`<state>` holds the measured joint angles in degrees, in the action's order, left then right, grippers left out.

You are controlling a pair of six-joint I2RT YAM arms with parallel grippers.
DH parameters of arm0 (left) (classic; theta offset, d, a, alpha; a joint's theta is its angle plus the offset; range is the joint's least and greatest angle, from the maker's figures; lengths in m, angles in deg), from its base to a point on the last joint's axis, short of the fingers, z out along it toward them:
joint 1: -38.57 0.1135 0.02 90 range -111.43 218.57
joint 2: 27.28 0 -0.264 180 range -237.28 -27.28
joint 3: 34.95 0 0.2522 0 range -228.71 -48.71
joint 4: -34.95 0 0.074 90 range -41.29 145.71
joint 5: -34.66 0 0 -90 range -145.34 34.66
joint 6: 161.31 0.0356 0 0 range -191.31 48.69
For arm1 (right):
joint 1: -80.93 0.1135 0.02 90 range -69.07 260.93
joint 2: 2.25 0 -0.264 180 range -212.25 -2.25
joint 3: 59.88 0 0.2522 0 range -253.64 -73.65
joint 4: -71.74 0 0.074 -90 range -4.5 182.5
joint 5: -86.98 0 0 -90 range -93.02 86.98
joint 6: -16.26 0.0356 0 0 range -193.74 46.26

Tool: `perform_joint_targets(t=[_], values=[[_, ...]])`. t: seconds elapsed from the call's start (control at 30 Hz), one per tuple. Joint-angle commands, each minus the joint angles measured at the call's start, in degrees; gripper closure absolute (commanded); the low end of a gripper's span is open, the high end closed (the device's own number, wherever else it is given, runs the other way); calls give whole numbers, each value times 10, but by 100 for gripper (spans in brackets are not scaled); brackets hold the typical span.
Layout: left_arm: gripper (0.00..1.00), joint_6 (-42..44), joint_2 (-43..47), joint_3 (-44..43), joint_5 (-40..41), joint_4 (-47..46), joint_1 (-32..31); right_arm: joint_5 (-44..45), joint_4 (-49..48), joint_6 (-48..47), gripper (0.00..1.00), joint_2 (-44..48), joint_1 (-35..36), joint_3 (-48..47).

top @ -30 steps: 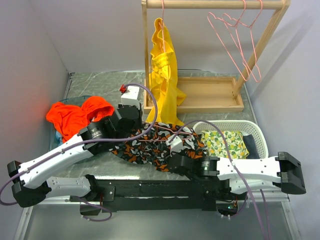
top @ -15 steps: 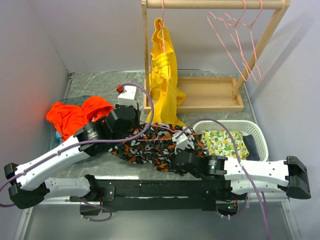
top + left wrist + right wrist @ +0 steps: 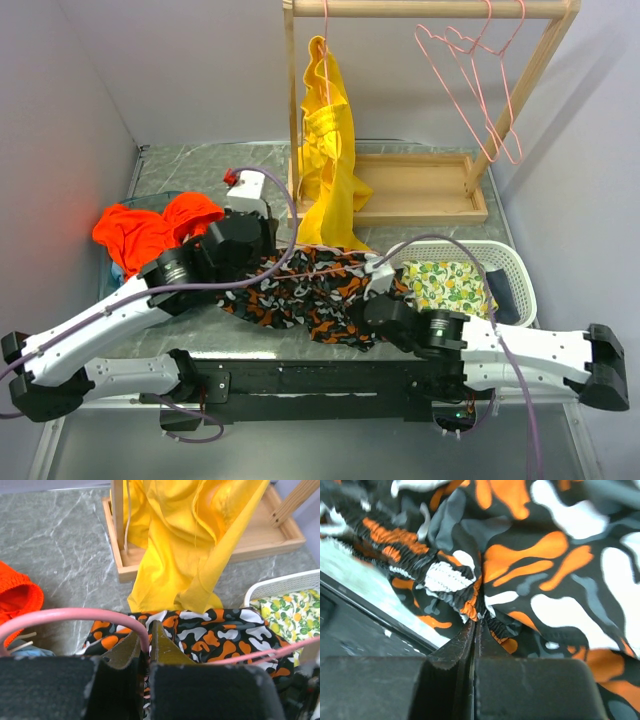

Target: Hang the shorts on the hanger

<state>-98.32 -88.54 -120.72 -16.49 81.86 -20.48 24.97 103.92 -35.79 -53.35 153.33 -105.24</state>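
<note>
The shorts lie bunched on the table near the front edge, black with orange, white and grey blotches. The pink wire hanger lies across their top edge. My left gripper is shut on the hanger; in the left wrist view the pink wire curves down between my closed fingers, with the shorts just beyond. My right gripper sits at the shorts' right end. In the right wrist view it is shut on the gathered elastic waistband of the shorts.
A yellow garment hangs from the wooden rack, its tail touching the shorts. Spare pink hangers hang at the rack's right. A white basket with lemon-print cloth stands right. An orange-red garment lies left.
My right gripper has closed on the waistband. My left gripper has shifted slightly left and back with the hanger.
</note>
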Motion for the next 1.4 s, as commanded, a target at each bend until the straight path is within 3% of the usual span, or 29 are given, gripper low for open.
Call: perform_joint_targets(t=[0.0, 0.6, 0.9, 1.37], values=[[99, 34, 51, 13, 16, -48, 3, 15, 39, 33, 100, 72, -33, -21], [99, 156, 135, 120, 26, -200, 1, -32, 195, 18, 100, 90, -166, -177], [99, 191, 145, 153, 39, -240, -9, -15, 260, 11, 100, 73, -171, -270], [99, 226, 99, 128, 116, -261, -52, -63, 292, -25, 100, 16, -171, -396]])
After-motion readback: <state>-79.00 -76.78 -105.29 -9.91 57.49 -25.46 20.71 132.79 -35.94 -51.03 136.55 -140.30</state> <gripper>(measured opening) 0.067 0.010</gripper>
